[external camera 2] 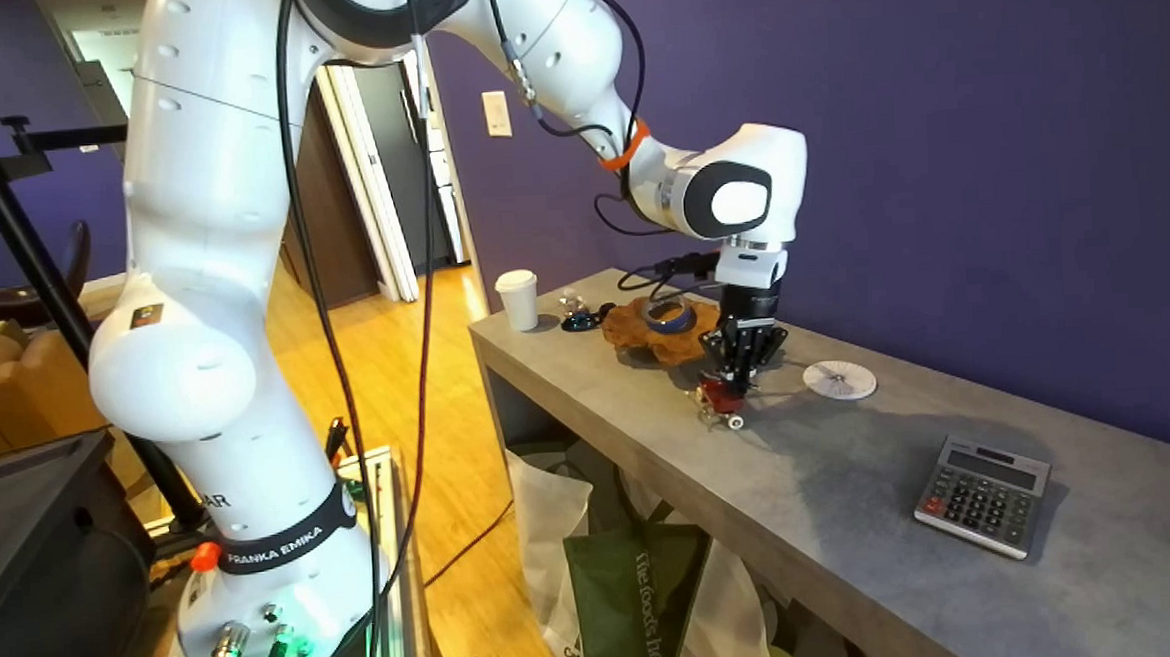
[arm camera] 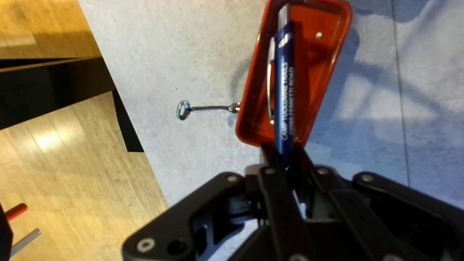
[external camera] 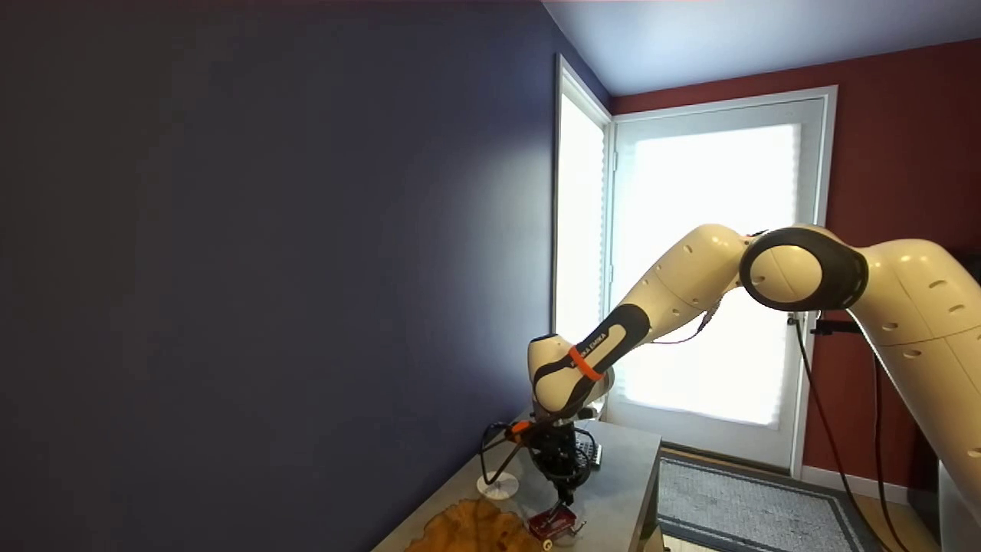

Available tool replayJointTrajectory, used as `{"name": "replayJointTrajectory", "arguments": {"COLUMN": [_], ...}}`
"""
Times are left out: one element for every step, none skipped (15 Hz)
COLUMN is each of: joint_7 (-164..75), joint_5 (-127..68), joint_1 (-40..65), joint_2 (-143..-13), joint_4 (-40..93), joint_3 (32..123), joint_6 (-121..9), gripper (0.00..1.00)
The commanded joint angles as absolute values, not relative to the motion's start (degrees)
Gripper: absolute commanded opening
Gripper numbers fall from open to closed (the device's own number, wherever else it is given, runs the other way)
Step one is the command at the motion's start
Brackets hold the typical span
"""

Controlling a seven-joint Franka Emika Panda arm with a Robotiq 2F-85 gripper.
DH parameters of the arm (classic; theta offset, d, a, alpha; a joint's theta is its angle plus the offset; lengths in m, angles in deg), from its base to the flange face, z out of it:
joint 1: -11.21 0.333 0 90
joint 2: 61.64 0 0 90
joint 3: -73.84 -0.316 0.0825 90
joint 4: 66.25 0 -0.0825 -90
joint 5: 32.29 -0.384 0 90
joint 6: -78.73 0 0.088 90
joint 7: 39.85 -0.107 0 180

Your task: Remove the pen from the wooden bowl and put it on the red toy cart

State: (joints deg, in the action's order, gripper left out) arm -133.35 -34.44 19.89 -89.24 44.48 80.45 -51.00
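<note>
The red toy cart (arm camera: pixel 317 72) is a small red tray wagon with a metal handle, standing on the grey table. It also shows in both exterior views (external camera: pixel 552 523) (external camera 2: pixel 721 395). My gripper (arm camera: pixel 285 156) is shut on the lower end of a dark blue pen (arm camera: pixel 285 83) with a silver clip and tip, at the cart's near end. The pen extends lengthwise over the cart's tray; whether it touches the cart floor is unclear. The gripper points down at the cart in both exterior views (external camera: pixel 565 497) (external camera 2: pixel 742 372). The wooden bowl (external camera 2: pixel 630 334) stands beside the cart.
A blue tape roll (external camera 2: pixel 680 321) lies in the bowl. A white round disc (external camera 2: pixel 840 380) lies near the wall, a calculator (external camera 2: pixel 984 498) farther along. A white cup (external camera 2: pixel 519 302) and a small dark object (external camera 2: pixel 585 320) stand beyond the bowl. The table edge (external camera 2: pixel 652 460) runs close to the cart.
</note>
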Motion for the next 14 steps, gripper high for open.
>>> {"name": "replayJointTrajectory", "arguments": {"joint_7": [-136.37,-136.93,-137.32,-137.65,-138.08,-138.51,-138.88,-139.19,-139.36,-139.5,-139.68,-139.76,-139.89,-140.02], "joint_5": [-35.29,-35.11,-35.04,-34.96,-34.65,-34.39,-34.05,-33.8,-33.68,-33.67,-33.51,-33.43,-33.33,-33.15], "joint_1": [19.36,19.44,19.46,19.5,19.62,19.71,19.81,19.88,19.89,19.88,19.94,19.96,20.01,20.08], "joint_2": [-88.01,-88.03,-88.05,-88.08,-88.14,-88.18,-88.23,-88.25,-88.26,-88.27,-88.28,-88.27,-88.25,-88.23], "joint_4": [45.58,45.55,45.53,45.49,45.51,45.52,45.54,45.55,45.55,45.54,45.52,45.5,45.48,45.46], "joint_3": [79.71,79.72,79.68,79.62,79.66,79.73,79.85,79.93,79.95,79.94,79.97,79.96,79.95,79.98], "joint_6": [-50.71,-50.62,-50.57,-50.41,-50.37,-50.35,-50.35,-50.33,-50.3,-50.26,-50.25,-50.22,-50.19,-50.15], "gripper": [0.03,0.03,0.03,0.03,0.03,0.03,0.03,0.03,0.08,0.15,0.26,0.28,0.39,0.44]}}
